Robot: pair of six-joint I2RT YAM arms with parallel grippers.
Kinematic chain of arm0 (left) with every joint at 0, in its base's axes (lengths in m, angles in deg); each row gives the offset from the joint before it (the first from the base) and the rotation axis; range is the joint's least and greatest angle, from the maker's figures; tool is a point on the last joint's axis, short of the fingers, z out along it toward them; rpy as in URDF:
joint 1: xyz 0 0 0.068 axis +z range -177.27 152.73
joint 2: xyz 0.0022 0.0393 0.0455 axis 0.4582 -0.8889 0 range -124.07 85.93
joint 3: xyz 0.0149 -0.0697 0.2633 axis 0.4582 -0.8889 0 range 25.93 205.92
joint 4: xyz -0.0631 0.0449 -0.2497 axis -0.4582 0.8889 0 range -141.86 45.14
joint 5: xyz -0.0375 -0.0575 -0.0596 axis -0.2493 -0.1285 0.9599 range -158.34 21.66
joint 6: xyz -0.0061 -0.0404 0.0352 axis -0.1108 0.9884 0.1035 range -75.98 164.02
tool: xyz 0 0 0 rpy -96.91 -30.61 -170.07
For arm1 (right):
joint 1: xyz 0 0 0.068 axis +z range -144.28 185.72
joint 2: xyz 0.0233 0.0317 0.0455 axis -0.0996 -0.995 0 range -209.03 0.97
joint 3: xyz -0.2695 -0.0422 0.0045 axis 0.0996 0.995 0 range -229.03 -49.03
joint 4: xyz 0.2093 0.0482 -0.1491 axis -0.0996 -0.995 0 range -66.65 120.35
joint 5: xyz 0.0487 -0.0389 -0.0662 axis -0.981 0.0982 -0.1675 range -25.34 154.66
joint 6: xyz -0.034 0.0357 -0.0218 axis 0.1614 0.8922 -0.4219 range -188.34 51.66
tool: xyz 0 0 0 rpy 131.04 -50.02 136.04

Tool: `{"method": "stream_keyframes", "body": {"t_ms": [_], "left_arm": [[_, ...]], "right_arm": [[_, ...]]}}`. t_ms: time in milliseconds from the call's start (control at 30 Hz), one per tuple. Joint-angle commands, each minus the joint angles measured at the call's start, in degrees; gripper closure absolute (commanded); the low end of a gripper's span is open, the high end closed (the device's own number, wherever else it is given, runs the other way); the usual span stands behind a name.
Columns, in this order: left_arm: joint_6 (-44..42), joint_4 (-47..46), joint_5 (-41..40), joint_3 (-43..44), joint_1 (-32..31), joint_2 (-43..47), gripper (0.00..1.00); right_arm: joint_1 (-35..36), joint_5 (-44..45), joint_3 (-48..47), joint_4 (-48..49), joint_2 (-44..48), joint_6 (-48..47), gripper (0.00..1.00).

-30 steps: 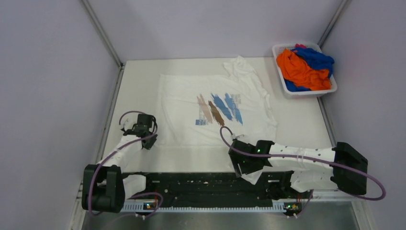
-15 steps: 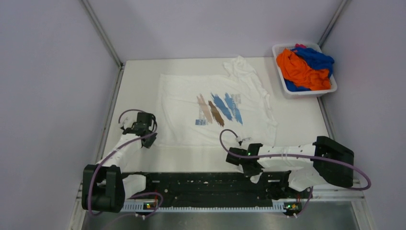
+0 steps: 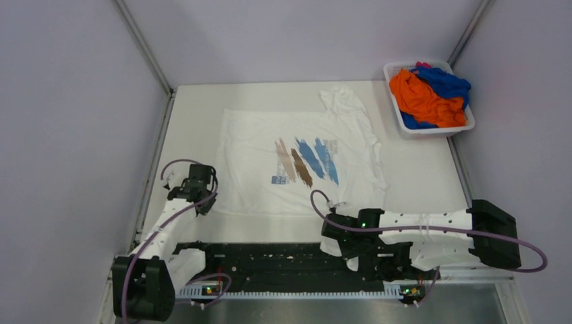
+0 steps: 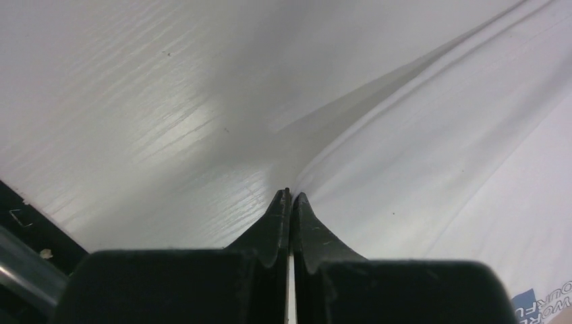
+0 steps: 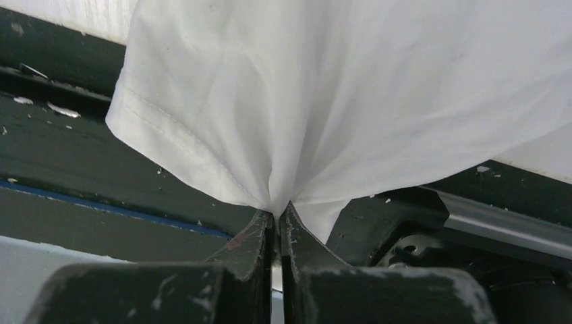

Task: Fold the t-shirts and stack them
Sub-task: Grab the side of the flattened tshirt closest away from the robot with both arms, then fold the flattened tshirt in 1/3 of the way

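A white t-shirt [image 3: 256, 148] with blue and brown brush strokes lies spread face up on the table. My left gripper [image 3: 202, 201] sits at its near-left corner. In the left wrist view the left gripper [image 4: 291, 196] is shut, with the taut cloth edge [image 4: 438, 148] running into the tips. My right gripper [image 3: 332, 237] is at the near-right corner, over the black rail. In the right wrist view the right gripper [image 5: 276, 212] is shut on the bunched sleeve of the shirt [image 5: 337, 81]. Orange [image 3: 421, 98], blue [image 3: 448, 82] and pink-red [image 3: 423, 65] t-shirts lie heaped in the basket.
A white plastic basket [image 3: 432, 130] stands at the far right corner. Walls close in the table on the left, back and right. A black rail [image 3: 283, 260] with the arm bases runs along the near edge.
The right gripper has shut on the shirt's near sleeve. Both grippers have drawn back toward the near edge, and the white shirt has slid a little nearer with them.
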Motion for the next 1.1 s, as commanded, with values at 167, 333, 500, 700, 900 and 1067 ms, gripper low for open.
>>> {"method": "stream_keyframes", "body": {"t_ms": [167,333,500,700,900,1067], "left_arm": [[0.15,0.25,2.20,0.51,0.14,5.58,1.00],[-0.20,-4.55,7.60,3.62,0.14,0.49,1.00],[-0.22,-5.26,7.65,8.92,0.14,-6.99,1.00],[0.80,-5.89,4.89,14.26,0.29,-12.92,1.00],[0.81,-5.43,4.48,20.42,1.40,-19.99,1.00],[0.98,-6.47,5.82,23.85,1.74,-24.22,1.00]], "right_arm": [[-3.64,12.29,-5.87,-3.56,3.02,-0.79,1.00],[-10.22,21.33,-10.87,1.02,4.60,-6.35,1.00],[-17.74,21.27,-11.29,10.01,7.08,-13.29,1.00],[-27.32,20.54,-12.56,14.85,5.32,-19.25,1.00],[-35.23,18.53,-13.84,21.00,2.19,-24.61,1.00],[-38.95,18.17,-16.29,24.22,-0.93,-29.17,1.00]]}}
